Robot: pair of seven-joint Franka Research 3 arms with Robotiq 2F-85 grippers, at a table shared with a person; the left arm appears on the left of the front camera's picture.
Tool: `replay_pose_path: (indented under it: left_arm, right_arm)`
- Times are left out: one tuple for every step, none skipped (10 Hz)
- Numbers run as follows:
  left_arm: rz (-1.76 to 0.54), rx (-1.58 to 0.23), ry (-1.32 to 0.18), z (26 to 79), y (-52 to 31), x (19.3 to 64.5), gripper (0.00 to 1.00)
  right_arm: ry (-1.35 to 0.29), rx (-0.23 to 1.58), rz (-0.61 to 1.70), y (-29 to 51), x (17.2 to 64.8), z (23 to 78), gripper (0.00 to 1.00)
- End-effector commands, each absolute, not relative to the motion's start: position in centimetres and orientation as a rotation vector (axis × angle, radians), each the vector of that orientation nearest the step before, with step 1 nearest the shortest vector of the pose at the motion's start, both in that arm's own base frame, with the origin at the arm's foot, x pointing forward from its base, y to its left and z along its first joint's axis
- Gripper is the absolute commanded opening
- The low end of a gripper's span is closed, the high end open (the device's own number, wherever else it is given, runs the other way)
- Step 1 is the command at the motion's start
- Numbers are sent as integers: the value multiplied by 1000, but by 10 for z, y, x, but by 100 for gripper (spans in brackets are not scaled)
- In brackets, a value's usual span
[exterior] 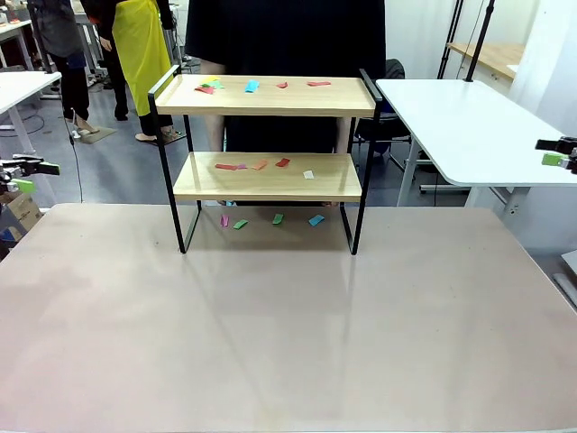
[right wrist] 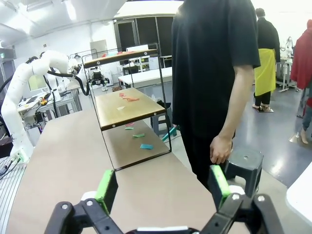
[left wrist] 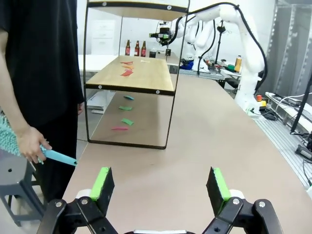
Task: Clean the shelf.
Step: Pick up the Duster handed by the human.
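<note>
Shelf sits in the upper middle of my front view, at the far side of the tan table: 2 light wooden boards in a thin black frame with raised side rails. Coloured paper scraps lie on the top board, on the lower board and on the table under it. A person in black stands just behind it. My left gripper is at the left edge of that frame and my right gripper at the right edge, both well apart from the shelf. From the left wrist I see the fingers spread wide and empty, the shelf at upper centre, and at the left edge the person's hand holding a blue-handled duster. From the right wrist the fingers are also wide apart and empty, with the shelf up the middle left of the frame.
</note>
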State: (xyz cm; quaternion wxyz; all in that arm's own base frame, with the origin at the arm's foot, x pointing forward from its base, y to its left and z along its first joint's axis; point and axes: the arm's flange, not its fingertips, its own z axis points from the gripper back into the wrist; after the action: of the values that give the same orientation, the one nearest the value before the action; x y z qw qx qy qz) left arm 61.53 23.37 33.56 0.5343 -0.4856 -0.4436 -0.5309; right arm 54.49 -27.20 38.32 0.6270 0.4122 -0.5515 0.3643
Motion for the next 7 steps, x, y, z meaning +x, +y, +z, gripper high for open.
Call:
replay_pose_path:
  left_arm:
    - [-1317, -1176, -1112, 355, 228, 605, 100]
    - [-1328, -1176, -1120, 359, 225, 601, 100]
    - [-1335, -1158, -1117, 365, 222, 597, 100]
    - [-1334, -1142, -1113, 370, 220, 594, 100]
    - [-1335, -1141, -1106, 373, 220, 591, 100]
    - [-1326, -1128, -1113, 376, 219, 589, 100]
    - [-1323, -1124, -1117, 378, 219, 587, 100]
  right_arm:
    - [-1323, 967, 843, -272, 547, 392, 100]
    - [-1328, 968, 846, -272, 546, 395, 100]
    - [-1332, 964, 848, -271, 545, 399, 100]
    - [-1334, 954, 844, -271, 544, 403, 100]
    - [-1335, 955, 847, -271, 544, 404, 100]
    - [-1337, 954, 842, -270, 544, 406, 100]
    - [-1335, 954, 840, -270, 545, 406, 100]
